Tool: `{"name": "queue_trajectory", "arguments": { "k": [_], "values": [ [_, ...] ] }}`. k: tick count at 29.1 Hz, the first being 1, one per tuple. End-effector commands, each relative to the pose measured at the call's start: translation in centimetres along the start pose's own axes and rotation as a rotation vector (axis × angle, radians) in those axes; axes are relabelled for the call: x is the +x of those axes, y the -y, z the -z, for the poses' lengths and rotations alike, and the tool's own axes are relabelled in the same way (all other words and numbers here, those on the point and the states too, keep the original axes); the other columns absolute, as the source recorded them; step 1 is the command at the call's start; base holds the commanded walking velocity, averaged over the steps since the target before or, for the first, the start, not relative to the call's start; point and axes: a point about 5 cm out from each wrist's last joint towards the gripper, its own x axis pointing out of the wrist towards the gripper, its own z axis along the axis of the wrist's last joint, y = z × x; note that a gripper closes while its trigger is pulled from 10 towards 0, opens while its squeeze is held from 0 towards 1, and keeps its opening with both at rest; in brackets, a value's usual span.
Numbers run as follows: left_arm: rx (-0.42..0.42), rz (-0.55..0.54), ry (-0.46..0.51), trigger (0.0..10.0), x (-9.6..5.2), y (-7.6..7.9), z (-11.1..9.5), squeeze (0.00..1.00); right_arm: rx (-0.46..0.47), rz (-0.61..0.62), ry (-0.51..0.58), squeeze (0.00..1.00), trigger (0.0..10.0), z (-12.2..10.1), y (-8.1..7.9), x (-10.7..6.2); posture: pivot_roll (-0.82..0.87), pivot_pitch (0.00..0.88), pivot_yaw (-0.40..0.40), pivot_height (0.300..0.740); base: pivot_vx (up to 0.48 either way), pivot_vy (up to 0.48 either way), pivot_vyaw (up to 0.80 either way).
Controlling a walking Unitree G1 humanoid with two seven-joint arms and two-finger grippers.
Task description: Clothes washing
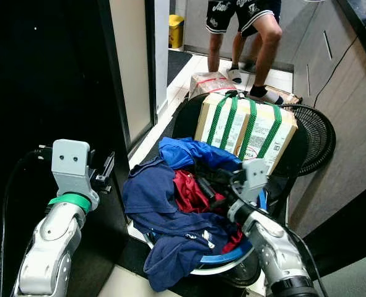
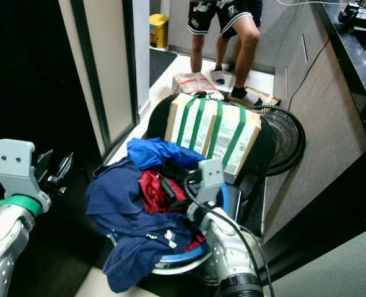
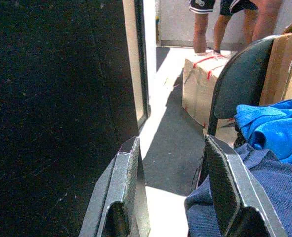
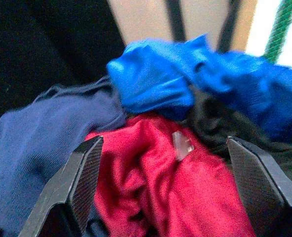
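The clothes are heaped in a blue basin [image 1: 232, 255] that rests on a dark chair [image 3: 239, 79], straight ahead of the robot and low: a navy garment [image 1: 164, 216] drapes over the near left rim and hangs down, a red garment [image 1: 192, 193] lies in the middle, a bright blue garment [image 1: 192, 151] sits at the far side, with something black tucked beside the red. The right gripper [image 4: 175, 182] is the nearer one by far; its fingers [image 4: 84, 177] stand wide apart and point forward into the pile, with the red garment directly between them and just below (its wrist view is a little blurred, so contact with the cloth cannot be judged). The left gripper [image 3: 173, 187], fingers also apart, hovers beside the basin's left edge, the navy fabric just off its inner finger, aimed along the floor toward a taped cardboard box [image 3: 202, 84]. A green-strapped box [image 1: 248, 127] stands behind the basin, and a person's legs [image 1: 257, 43] are farther back. The likely next move is a short drop and close by the right gripper on the red cloth.
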Motion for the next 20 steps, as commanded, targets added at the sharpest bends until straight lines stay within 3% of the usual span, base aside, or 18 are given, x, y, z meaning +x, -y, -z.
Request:
{"name": "queue_trajectory", "arguments": {
  "k": [1,5,7,11,14,20],
  "values": [
    [0.015,0.009,-0.028,10.0,-0.3,0.0,0.4,0.0,-0.008,-0.046,-0.069,1.0,10.0,1.1,-0.4,-0.6,0.13,0.058,0.038,0.74,0.0,0.0,0.0],
    [0.018,0.015,-0.029,10.0,-0.6,-0.1,0.4,0.0,-0.047,-0.044,-0.089,1.0,10.0,1.5,0.0,-1.8,0.14,0.058,0.038,0.74,0.0,0.0,0.0],
    [0.02,0.021,-0.028,10.0,-0.7,-0.1,0.3,0.0,-0.041,0.04,0.017,1.0,10.0,0.4,0.7,-2.8,0.14,0.058,0.038,0.74,0.0,0.0,0.0],
    [0.019,0.024,-0.026,10.0,-0.7,-0.1,0.3,0.0,-0.024,0.071,0.064,1.0,10.0,-0.2,1.0,-3.2,0.14,0.058,0.038,0.74,0.0,0.0,0.0],
    [0.017,0.033,-0.021,10.0,-0.8,-0.1,0.1,0.0,0.004,0.119,0.152,1.0,10.0,-0.6,0.7,-5.1,0.14,0.062,0.038,0.74,0.0,0.0,0.0],
    [0.018,0.041,-0.022,10.0,-0.8,0.0,0.1,0.0,0.03,0.103,0.146,1.0,10.0,0.0,0.3,-6.2,0.14,0.067,0.043,0.74,0.0,0.0,0.0]
  ]
}}
